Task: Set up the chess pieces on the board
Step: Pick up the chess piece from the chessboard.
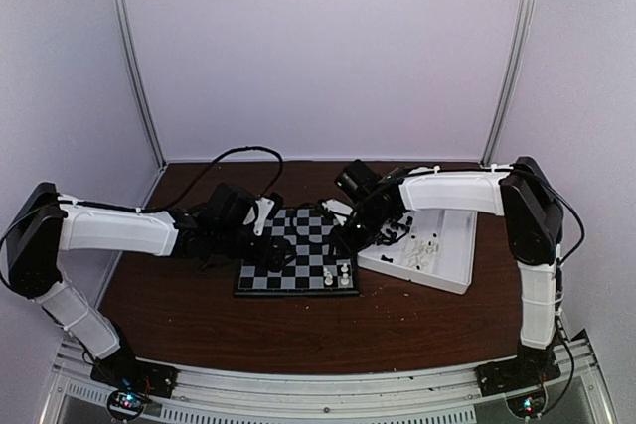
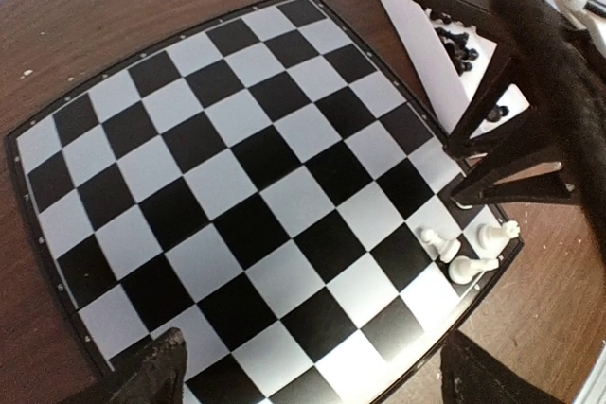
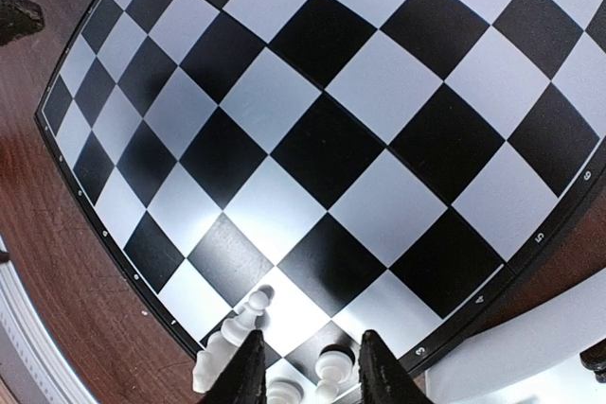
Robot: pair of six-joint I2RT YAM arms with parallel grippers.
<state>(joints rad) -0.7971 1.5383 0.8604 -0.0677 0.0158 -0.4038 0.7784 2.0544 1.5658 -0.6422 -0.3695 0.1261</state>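
Flat square black-and-pale-grey checkered board [image 1: 308, 275] lies on the dark brown wooden counter [image 1: 199, 325], and most of its squares are bare. Small white plastic chess pieces [image 2: 464, 267] cluster at the board's near-right corner, at least three of them; I cannot tell if all stand upright. Right tool [image 3: 311, 338] hangs low over that same corner of the board, with its black fingers [image 3: 248, 366] a little parted. One white piece shows in the gap and neither finger touches it. Left tool [image 2: 312, 347] is over the board's left half, its fingers spread wide and gripping nothing. White rectangular plastic tray [image 1: 455, 230] sits just beside the board's right edge. Small black plastic chess pieces [image 2: 454, 40] are heaped in the tray end nearest the board, with a few white ones further in
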